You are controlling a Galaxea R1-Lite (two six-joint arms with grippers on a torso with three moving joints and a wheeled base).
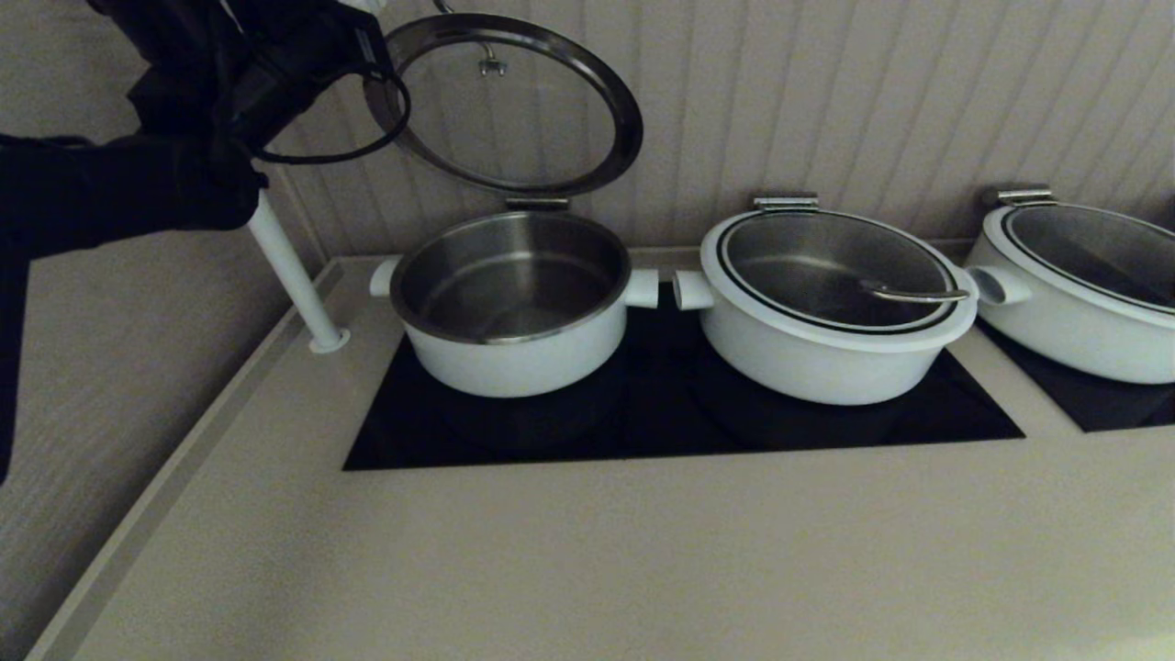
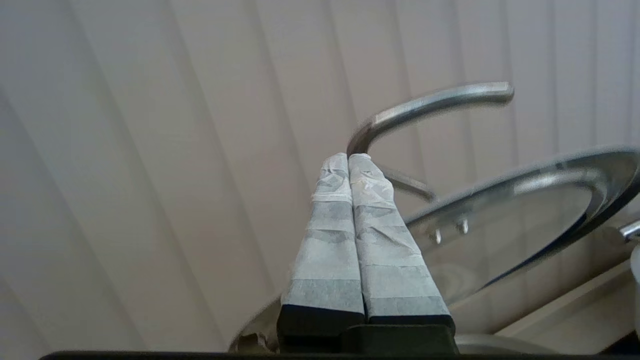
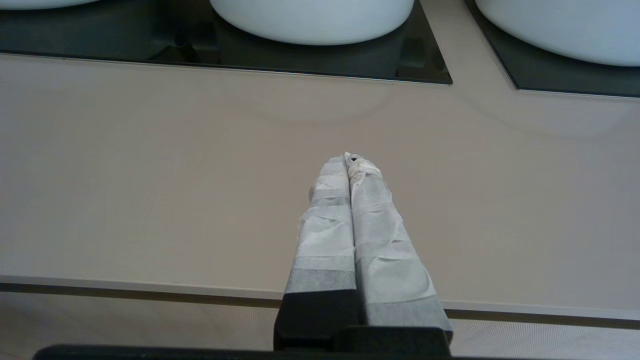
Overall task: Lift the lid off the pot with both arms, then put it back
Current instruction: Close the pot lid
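Beige desk (image 1: 587, 551) holds the open pot (image 1: 514, 303); left hand (image 2: 348, 159), pressed together, is near the raised lid (image 1: 509, 101), right hand (image 3: 348, 161) shut idle, so lowering comes next.

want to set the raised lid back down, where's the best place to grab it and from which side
Grip the arched steel handle, coming from the robot's left and above. The lid stands tilted up over the pot on its rear hinge, underside facing forward, so the handle sits on the wall side. The shut left hand is at its base.
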